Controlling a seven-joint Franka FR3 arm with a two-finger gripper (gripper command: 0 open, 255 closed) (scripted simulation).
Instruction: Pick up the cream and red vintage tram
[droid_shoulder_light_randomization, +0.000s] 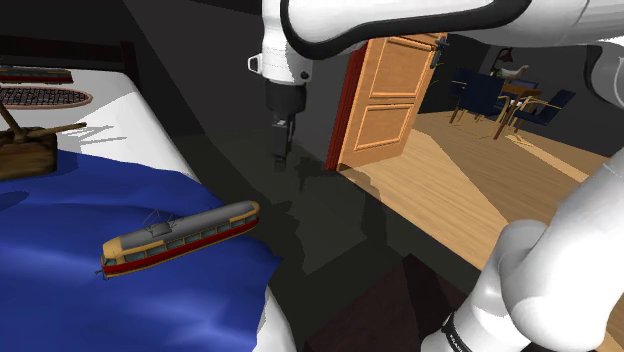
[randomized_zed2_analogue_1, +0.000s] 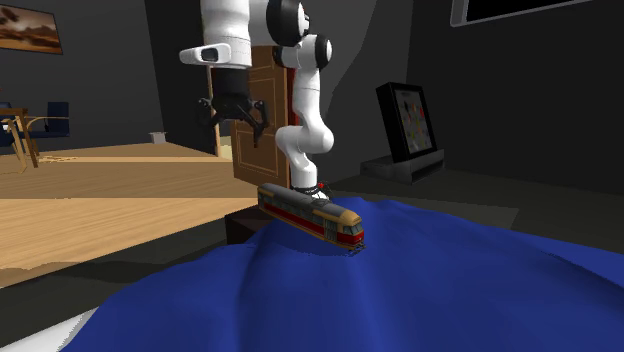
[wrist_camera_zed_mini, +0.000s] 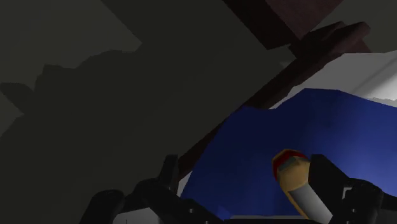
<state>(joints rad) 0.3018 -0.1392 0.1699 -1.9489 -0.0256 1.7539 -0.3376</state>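
The white arm (droid_shoulder_light_randomization: 400, 25) with dark joints arches over everything; a dark band on it at the shoulder view's lower right carries pale lettering too small to read. Beneath spreads a bed under a rumpled deep-blue cover (droid_shoulder_light_randomization: 120, 300), with a white sheet (droid_shoulder_light_randomization: 130, 120) showing past the cover and a dark brown bed frame (wrist_camera_zed_mini: 280, 83) along its edge. Beside the bed lies a dark grey floor (droid_shoulder_light_randomization: 330, 210), which gives way to pale wooden floorboards (droid_shoulder_light_randomization: 480, 170) near a panelled orange-brown wooden door (droid_shoulder_light_randomization: 385, 95); blue dining chairs (droid_shoulder_light_randomization: 478, 95) stand beyond it. In the second exterior view a black-framed picture of coloured patches (randomized_zed2_analogue_1: 408, 120) leans at a dark wall; nothing on it can be read. A brown wooden model (droid_shoulder_light_randomization: 25, 150) sits on the bed at the shoulder view's left.

The long tram model (droid_shoulder_light_randomization: 180, 238) with grey roof, cream-yellow sides and red lower band lies flat on the blue cover near the bed's floor-side edge; any markings on its flank (randomized_zed2_analogue_1: 310, 212) are too small to make out.

The all-black two-finger gripper (droid_shoulder_light_randomization: 283, 158) hangs pointing down over the dark floor just off the bed, well above the tram and apart from it. In the second exterior view it (randomized_zed2_analogue_1: 234, 118) sits up and to the left of the tram, its fingers spread with nothing between them. In the wrist view the tram's rounded red-and-cream end (wrist_camera_zed_mini: 296, 178) shows far below the gripper (wrist_camera_zed_mini: 246, 167), close by one of the fingers (wrist_camera_zed_mini: 331, 181) but untouched.
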